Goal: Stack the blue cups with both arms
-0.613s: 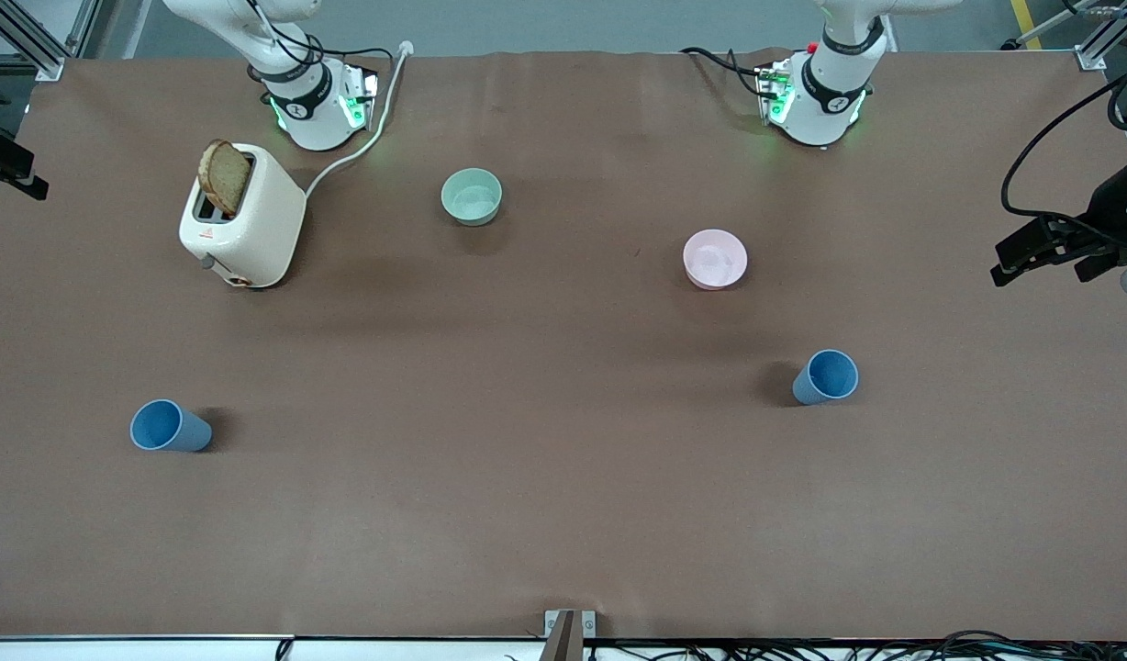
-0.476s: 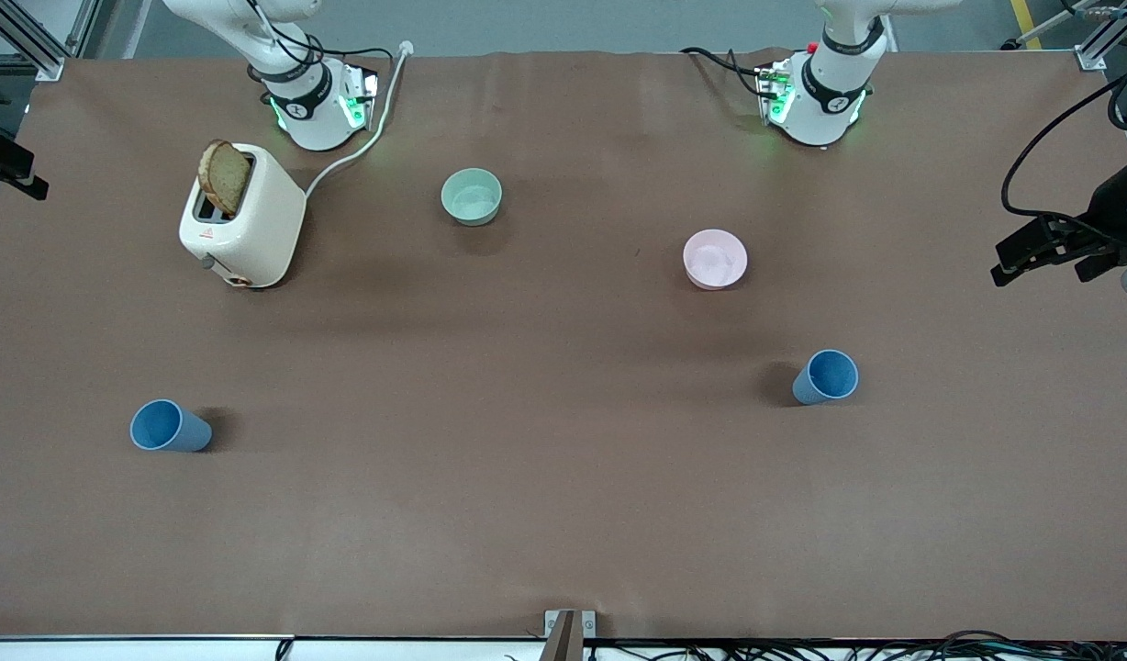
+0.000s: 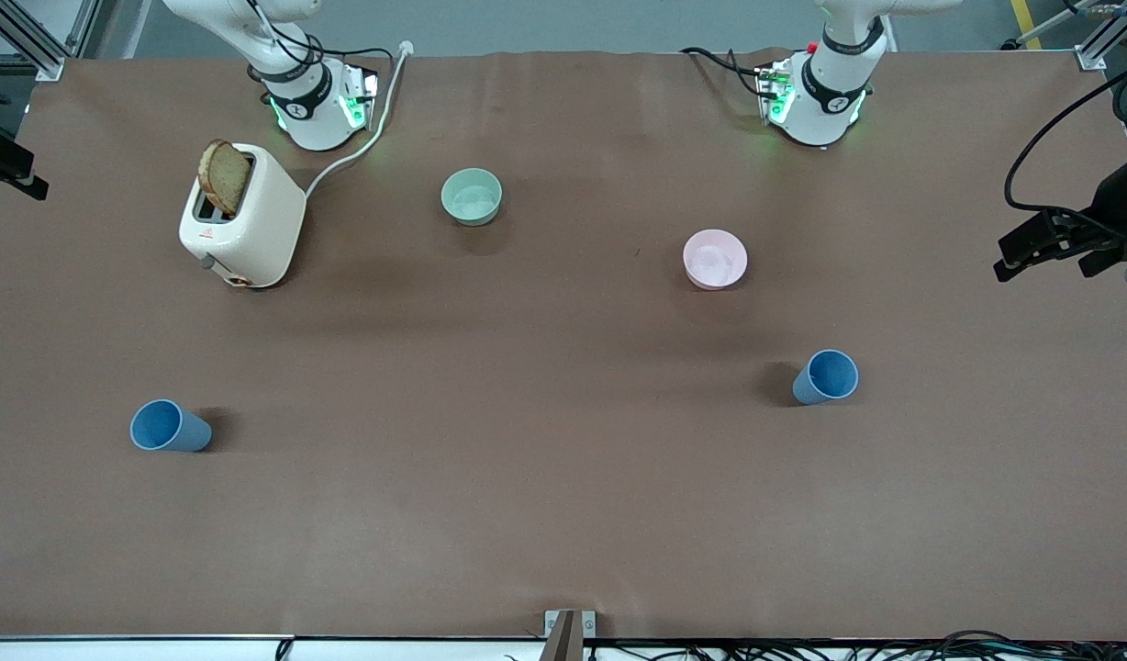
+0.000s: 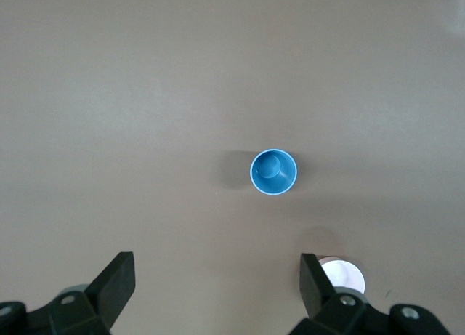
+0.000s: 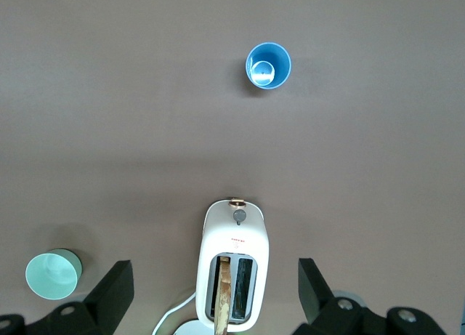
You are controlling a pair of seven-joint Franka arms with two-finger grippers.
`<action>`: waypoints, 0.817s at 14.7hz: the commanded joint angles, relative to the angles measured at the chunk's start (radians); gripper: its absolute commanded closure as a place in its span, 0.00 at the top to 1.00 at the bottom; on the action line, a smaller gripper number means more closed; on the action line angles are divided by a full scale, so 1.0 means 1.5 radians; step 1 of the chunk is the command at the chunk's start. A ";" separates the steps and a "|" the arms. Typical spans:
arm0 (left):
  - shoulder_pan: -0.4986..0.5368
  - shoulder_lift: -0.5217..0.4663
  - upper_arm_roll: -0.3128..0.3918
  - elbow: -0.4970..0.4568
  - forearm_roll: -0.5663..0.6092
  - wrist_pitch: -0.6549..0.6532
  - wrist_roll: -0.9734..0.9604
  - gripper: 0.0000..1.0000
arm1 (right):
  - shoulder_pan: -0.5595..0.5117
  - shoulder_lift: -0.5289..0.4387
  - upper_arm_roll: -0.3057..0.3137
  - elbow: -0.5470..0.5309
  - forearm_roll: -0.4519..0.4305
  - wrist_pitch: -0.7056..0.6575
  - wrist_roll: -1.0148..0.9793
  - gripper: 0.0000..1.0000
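Two blue cups stand upright and apart on the brown table. One cup [image 3: 169, 427] is toward the right arm's end, nearer to the front camera than the toaster; it also shows in the right wrist view [image 5: 268, 65]. The other cup [image 3: 826, 376] is toward the left arm's end, nearer than the pink bowl; it also shows in the left wrist view [image 4: 274, 171]. My left gripper [image 4: 215, 266] hangs high over the table beside that cup, open and empty, and shows at the front view's edge [image 3: 1006, 262]. My right gripper [image 5: 214, 271] hangs high over the toaster, open and empty.
A cream toaster [image 3: 242, 229] with a slice of bread in one slot stands near the right arm's base, its cord trailing toward that base. A pale green bowl [image 3: 472, 196] and a pink bowl [image 3: 715, 259] sit between the bases and the cups.
The left gripper has risen slightly. The cups, the bowls and the right arm have not moved.
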 commanded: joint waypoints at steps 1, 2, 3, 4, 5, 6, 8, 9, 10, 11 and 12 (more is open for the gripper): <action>0.002 0.005 -0.004 0.013 0.025 -0.013 -0.004 1.00 | 0.000 0.003 -0.001 0.006 -0.009 0.003 0.003 1.00; -0.004 0.010 -0.004 0.012 0.028 -0.018 -0.004 1.00 | 0.002 0.004 -0.001 0.005 -0.009 0.007 0.003 1.00; -0.007 0.013 -0.004 0.013 0.029 -0.025 -0.003 1.00 | 0.002 0.004 -0.001 0.004 -0.009 0.009 0.003 1.00; -0.007 0.014 -0.005 0.013 0.030 -0.026 -0.002 1.00 | 0.001 0.006 -0.002 0.004 -0.009 0.010 0.003 1.00; -0.003 0.026 -0.007 0.013 0.026 -0.024 -0.002 1.00 | 0.001 0.011 -0.002 0.004 -0.010 0.011 0.003 1.00; 0.007 0.043 -0.007 0.017 0.020 -0.024 0.007 1.00 | 0.001 0.012 -0.001 0.004 -0.009 0.017 0.003 1.00; 0.008 0.074 -0.003 0.018 0.013 -0.019 0.010 1.00 | 0.000 0.018 -0.002 0.002 -0.009 0.025 0.003 1.00; 0.008 0.087 -0.003 0.017 0.014 -0.019 0.010 1.00 | -0.002 0.021 -0.002 0.001 -0.009 0.028 0.002 1.00; 0.008 0.107 -0.004 0.017 0.014 -0.018 0.011 1.00 | -0.004 0.023 -0.004 -0.004 -0.009 0.037 0.001 1.00; 0.004 0.126 -0.005 0.017 0.013 -0.015 0.010 1.00 | -0.004 0.027 -0.005 -0.005 -0.009 0.043 0.000 1.00; 0.001 0.148 -0.005 0.017 0.014 0.002 0.010 1.00 | -0.008 0.029 -0.006 -0.010 -0.009 0.051 0.000 1.00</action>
